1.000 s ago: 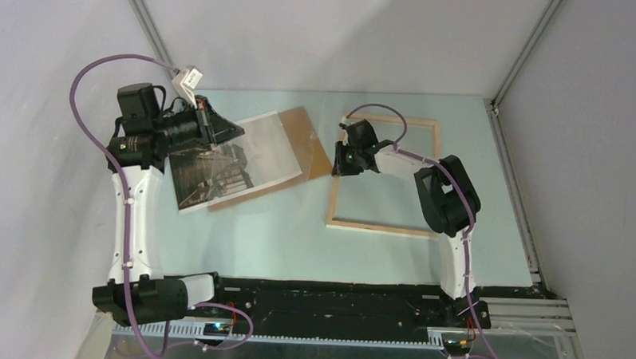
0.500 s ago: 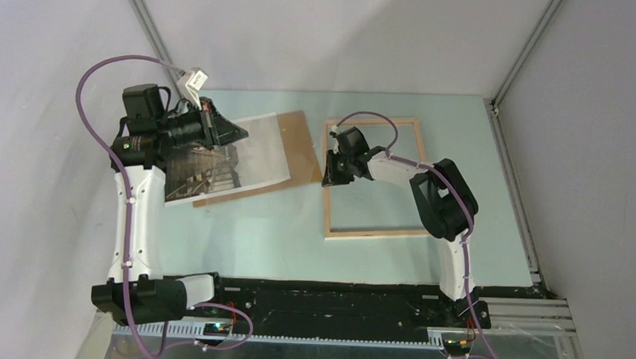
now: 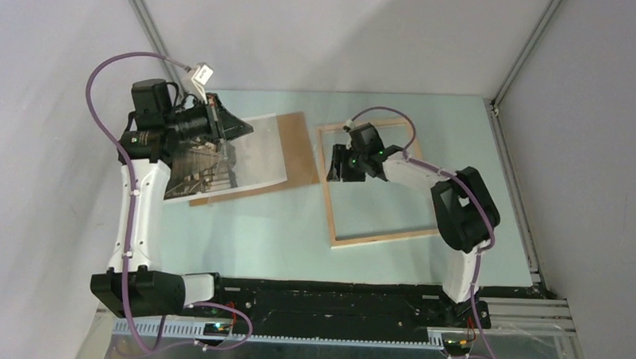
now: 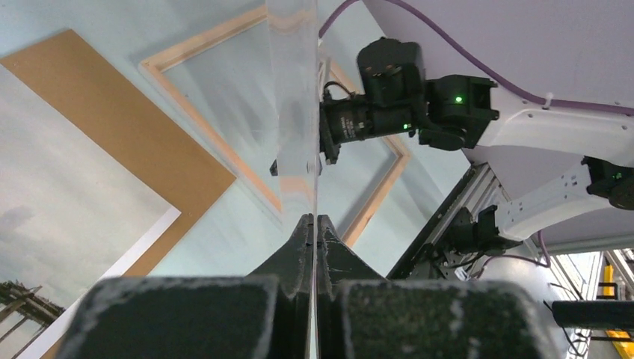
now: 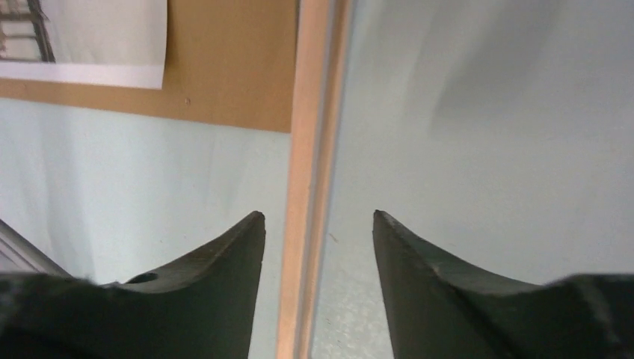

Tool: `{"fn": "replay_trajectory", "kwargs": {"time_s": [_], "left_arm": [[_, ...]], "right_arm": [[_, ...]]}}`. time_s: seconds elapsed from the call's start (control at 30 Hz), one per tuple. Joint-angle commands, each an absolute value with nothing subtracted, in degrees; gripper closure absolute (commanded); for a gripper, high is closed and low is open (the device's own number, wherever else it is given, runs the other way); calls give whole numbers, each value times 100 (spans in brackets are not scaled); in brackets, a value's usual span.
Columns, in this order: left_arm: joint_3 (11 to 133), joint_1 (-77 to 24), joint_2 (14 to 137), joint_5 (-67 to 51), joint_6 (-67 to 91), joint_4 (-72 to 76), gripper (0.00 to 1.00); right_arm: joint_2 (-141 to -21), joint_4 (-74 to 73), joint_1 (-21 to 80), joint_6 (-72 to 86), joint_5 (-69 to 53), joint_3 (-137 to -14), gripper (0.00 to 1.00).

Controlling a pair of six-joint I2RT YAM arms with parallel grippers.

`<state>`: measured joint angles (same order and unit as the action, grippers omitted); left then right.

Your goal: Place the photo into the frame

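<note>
**Photo [image 3: 264, 150] lies on the board [image 3: 300, 147], outside the frame [image 3: 385, 238]**

Both arms reach away from their bases at the near edge of the pale green surface [image 3: 257, 225].

The frame is nearest. It lies flat on the robot's right half of the surface and is turned slightly askew. Only bare surface shows inside its rails.

The right end effector [image 3: 337, 163] hangs over the rail [image 5: 314, 112] on the side facing the board. In the right wrist view its fingers [image 5: 224, 262] are apart, one on each side of that rail, and neither is seen pressing on the wood.

Beside the frame, on the robot's left, the brown board lies flat with one edge reaching the same rail. Whether that edge slips under the rail cannot be told.

The photo lies face up on the board. Its white border and grey sky are toward the frame, and its dark part is toward the left arm.

Farthest back, the left end effector [image 3: 241, 130] is above the photo's far edge. Its fingers are pressed together on a thin clear pane [image 4: 295, 90], which the left wrist view shows edge-on.
</note>
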<state>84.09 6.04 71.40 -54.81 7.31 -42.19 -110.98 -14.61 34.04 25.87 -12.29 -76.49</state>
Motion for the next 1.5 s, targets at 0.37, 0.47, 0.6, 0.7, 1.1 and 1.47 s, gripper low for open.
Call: {"fn": "replay_trajectory", "kwargs": {"time_s": [0.37,0.47,0.6,0.7,1.1,1.47], "left_arm": [[8190,-286,7427,-5120,2861,-1945,100],[7966,-443,7537,-5040,3396,-1145,100],[7425,-539,7789,-5026,4839,478,100],[7444,-621,8004,-4948,4966,691,100],[7172,-815,8654,-4606,5877,1418,100],[6878,-923,8855,-4344,6271,1903,100]], "right_arm": [[-9625,-1782,972,1318,-772,-7147,33],[-9672,-1946,294,1064,-893,-7137,33],[-9794,-2112,-197,698,-990,-7091,33],[-9851,-2201,-343,559,-1044,-7007,34],[-10407,-2164,-430,356,-1159,-6688,40],[-10547,-2235,-541,630,-1228,-6419,72]]}}
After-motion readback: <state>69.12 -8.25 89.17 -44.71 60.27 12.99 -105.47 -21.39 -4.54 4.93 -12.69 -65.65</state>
